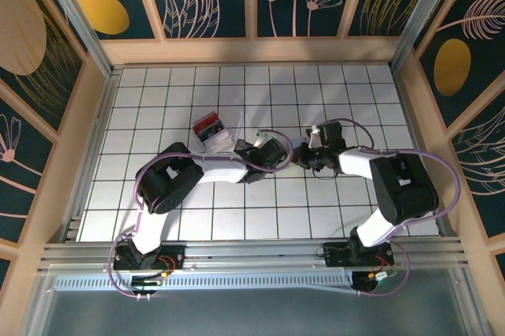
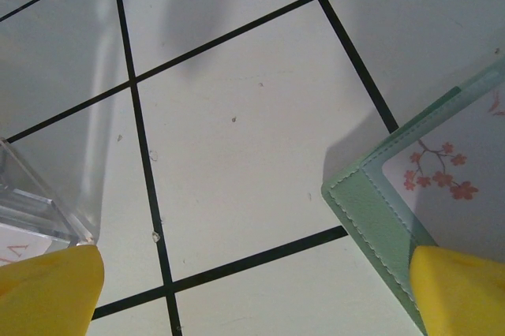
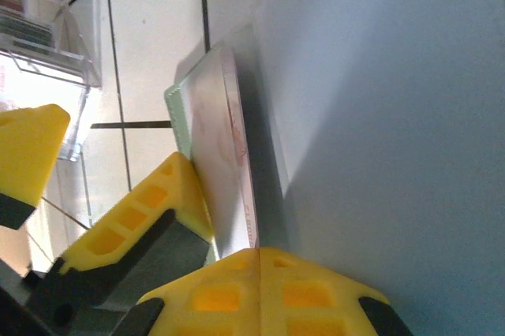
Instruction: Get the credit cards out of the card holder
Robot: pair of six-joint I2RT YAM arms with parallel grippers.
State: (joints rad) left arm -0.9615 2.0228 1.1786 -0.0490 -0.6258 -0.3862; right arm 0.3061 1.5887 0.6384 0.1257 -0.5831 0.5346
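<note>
The card holder (image 2: 371, 206), pale green with stitched edges, lies with its corner at the right of the left wrist view. A whitish credit card (image 2: 442, 170) with pink blossom print sits in it. My left gripper (image 2: 252, 261) is open wide, and its right finger (image 2: 458, 293) rests over the holder's corner. In the right wrist view my right gripper (image 3: 259, 253) is shut on the pink-edged end of a credit card (image 3: 225, 154), which stands out from the green holder (image 3: 180, 111). A bluish-grey panel (image 3: 379, 115) rises beside it. The two grippers (image 1: 293, 154) meet at the table's middle.
A clear box (image 1: 211, 131) with red-and-white contents stands just left of the grippers, and its corner (image 2: 39, 194) is close to my left finger. The white gridded table (image 1: 237, 218) is bounded by wooden walls (image 1: 252, 50).
</note>
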